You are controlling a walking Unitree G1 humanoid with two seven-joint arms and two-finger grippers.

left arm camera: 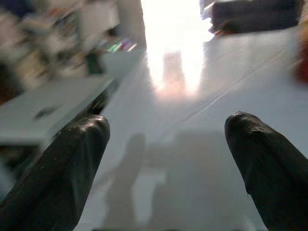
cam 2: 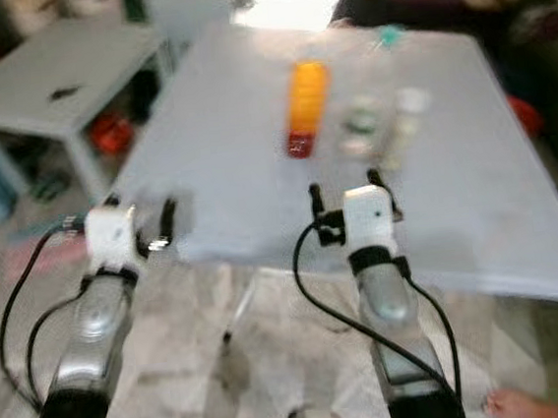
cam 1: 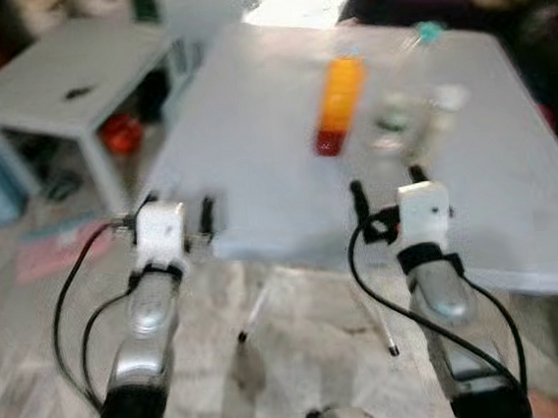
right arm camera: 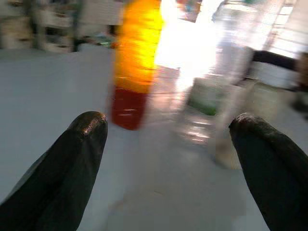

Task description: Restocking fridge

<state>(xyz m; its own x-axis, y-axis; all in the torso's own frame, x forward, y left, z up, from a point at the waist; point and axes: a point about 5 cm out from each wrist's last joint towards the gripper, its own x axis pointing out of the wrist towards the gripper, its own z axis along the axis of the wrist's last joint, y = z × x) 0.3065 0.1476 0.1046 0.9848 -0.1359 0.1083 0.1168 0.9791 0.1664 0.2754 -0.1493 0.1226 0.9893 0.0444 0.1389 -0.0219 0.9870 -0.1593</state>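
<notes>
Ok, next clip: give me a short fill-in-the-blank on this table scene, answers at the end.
1. The orange bottle with the red base stands on the pale ____.
2. The clear bottles stand on the orange bottle's ____ side, by the robot's sides.
3. The right end effector, at the table edge, has its fingers ____.
4. The left end effector's fingers are ____.

Answers: table; right; open; open

A pale worktop (cam 1: 256, 172) carries an orange bottle (cam 1: 339, 104); clear bottles (cam 1: 418, 116) stand at its three o'clock.
</notes>
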